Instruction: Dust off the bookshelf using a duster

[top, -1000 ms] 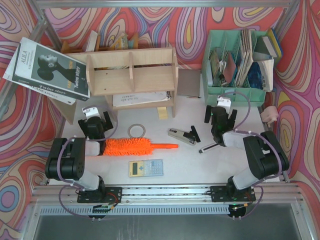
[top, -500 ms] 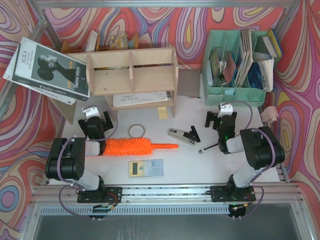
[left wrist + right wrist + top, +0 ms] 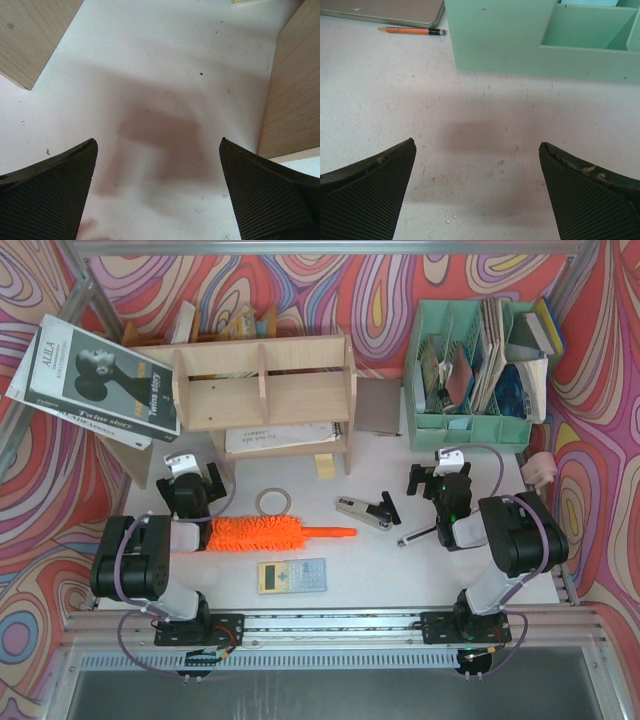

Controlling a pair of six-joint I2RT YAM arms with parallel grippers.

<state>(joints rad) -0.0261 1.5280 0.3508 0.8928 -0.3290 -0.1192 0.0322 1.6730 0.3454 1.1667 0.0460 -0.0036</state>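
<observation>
The plywood bookshelf (image 3: 265, 385) stands at the back left on its legs (image 3: 292, 100). An orange duster (image 3: 262, 535) lies flat on the white table in front of it, fluffy head to the left, thin handle (image 3: 333, 533) pointing right. My left gripper (image 3: 192, 478) hovers open just left of and behind the duster head, with only bare table between its fingers (image 3: 55, 195). Over at the right, my other gripper (image 3: 438, 476) is open too, facing the green organiser, nothing between its fingers (image 3: 590, 200).
A mint-green file organiser (image 3: 480, 370) full of papers stands back right, a pencil (image 3: 412, 31) beside it. A grey calculator (image 3: 292, 575), a stapler (image 3: 366, 510), a tape ring (image 3: 272, 502) and a pen (image 3: 418, 534) lie mid-table. Magazines (image 3: 95, 380) lean at the far left.
The right arm has drawn its gripper slightly back and turned it straighter toward the green organiser. The left arm and the duster have not moved.
</observation>
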